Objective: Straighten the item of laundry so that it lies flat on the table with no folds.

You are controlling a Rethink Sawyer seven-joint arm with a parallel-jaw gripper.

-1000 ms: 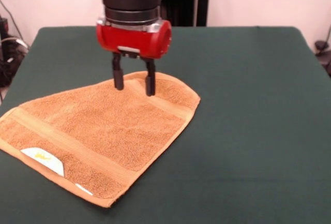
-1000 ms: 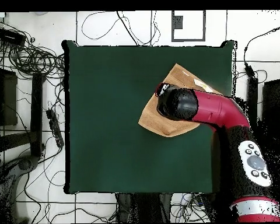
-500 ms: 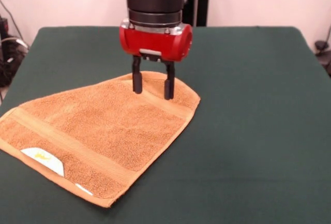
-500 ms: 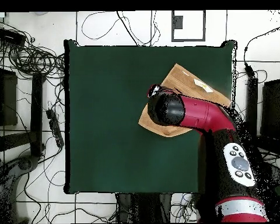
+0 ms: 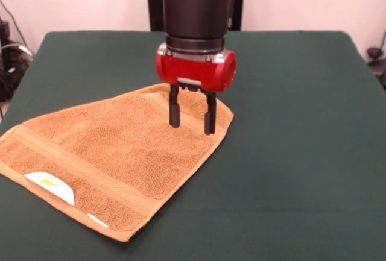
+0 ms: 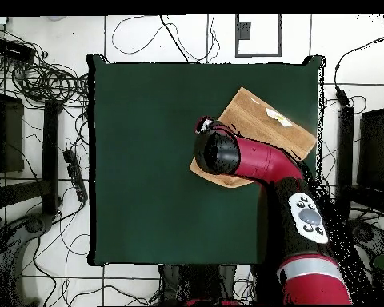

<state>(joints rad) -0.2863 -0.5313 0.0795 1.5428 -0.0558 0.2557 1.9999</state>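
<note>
Start at the left of the front view: your towel (image 5: pixel 114 155) lies on the near-left part of the bench (image 5: pixel 301 152), its white label (image 5: pixel 50 187) close to the near-left edge; it makes a blunt wedge rather than a square, so one part looks folded under along the right side; you are at the reach-and-grasp step, with the unfolding not yet done. The gripper (image 5: pixel 192 119) hangs over the towel's far-right tip, jaws apart with nothing between them, tips well above the pile. Next, I judge, you lower, pinch only the top layer and draw it rightward. The bench top is dark green cloth, bare to the right; pale wall behind, cables (image 6: pixel 43 80) on the floor.
</note>
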